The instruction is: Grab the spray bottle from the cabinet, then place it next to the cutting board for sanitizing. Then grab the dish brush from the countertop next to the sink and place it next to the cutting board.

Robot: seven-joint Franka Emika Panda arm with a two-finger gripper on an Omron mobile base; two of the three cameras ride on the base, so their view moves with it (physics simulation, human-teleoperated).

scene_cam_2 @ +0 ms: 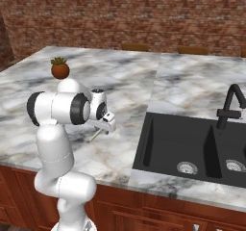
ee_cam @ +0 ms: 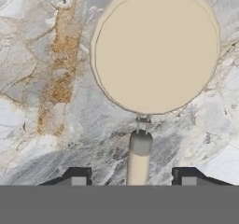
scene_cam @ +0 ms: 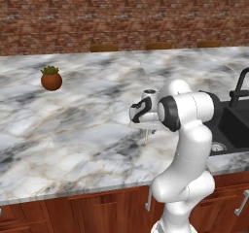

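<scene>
Cream-beige and lying flat on the white marble countertop [scene_cam: 87, 130], the dish brush [ee_cam: 154, 55] is where your attention belongs: in the hand view its round head fills the upper middle and its thin handle runs down between the two dark tips of the gripper [ee_cam: 130, 176]. You can see those tips standing a little apart on either side of the handle, with marble showing in both gaps, so they are part-open and have hold of nothing yet. In the right base view the handle [scene_cam_2: 95, 135] pokes out just below the hand, on the counter to the left of the dark sink [scene_cam_2: 192, 148]. I judge you are in the second half of the job, at the brush pickup. Neither the spray bottle nor the cutting board appears in these views, so you cannot confirm the first placement from here. What is left: close on the handle, lift, and carry the brush to the board.
</scene>
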